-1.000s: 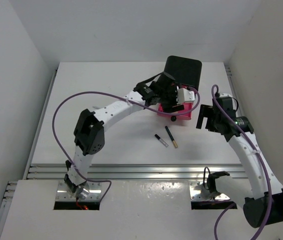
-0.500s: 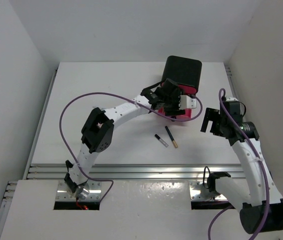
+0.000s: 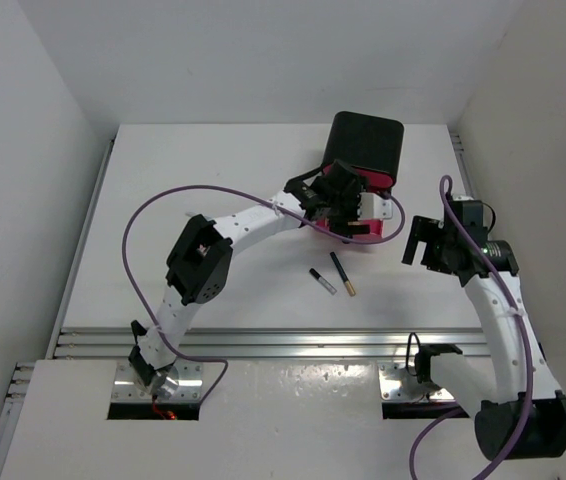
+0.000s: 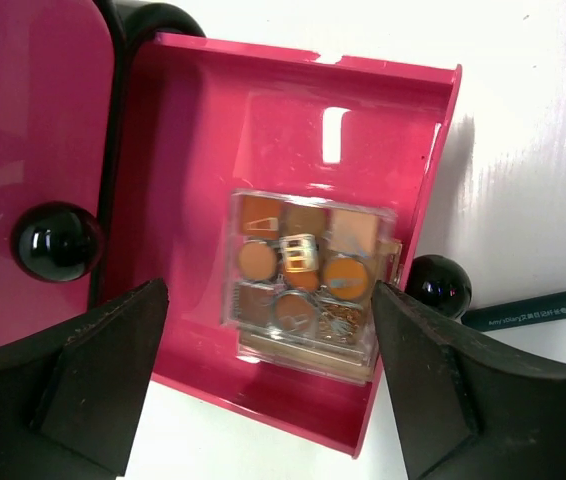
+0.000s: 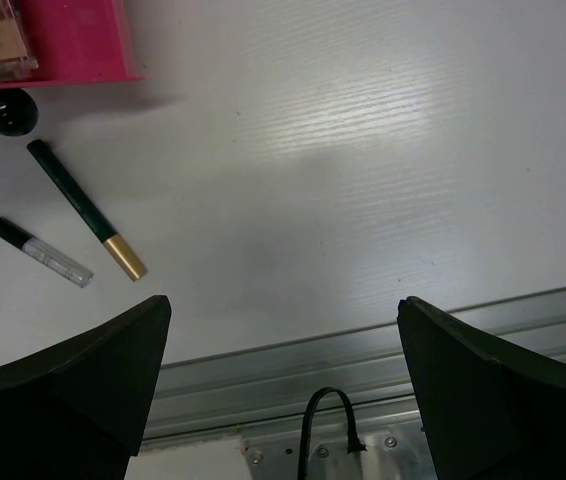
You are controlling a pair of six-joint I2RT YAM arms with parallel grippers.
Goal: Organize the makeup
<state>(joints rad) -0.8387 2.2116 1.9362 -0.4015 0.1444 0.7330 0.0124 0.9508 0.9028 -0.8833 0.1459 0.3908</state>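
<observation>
We find the eyeshadow palette (image 4: 308, 285) lying flat on the floor of the open pink drawer (image 4: 383, 130), towards its front wall and close behind the black knob (image 4: 438, 285). This is the resting place the task calls for. The left jaws stand apart on either side of and above the palette, and as far as we can judge they do not grip it. The drawer is pulled out from the black box (image 3: 368, 140), presumably to receive the remaining items, while the neighbouring drawer (image 4: 33, 120) is shut. Several items are not yet stowed. A dark green, gold-tipped stick (image 5: 81, 208) and a short black stick with a clear end (image 5: 38, 250) lie loose on the desk (image 5: 363, 150), just in front of the drawer. The right jaws are spread wide and hold nothing. They hang over bare desk to the side of both sticks, well placed to collect them. The green stick bears fine pale lettering, too small to read. We can read no brand on the palette or the box.
</observation>
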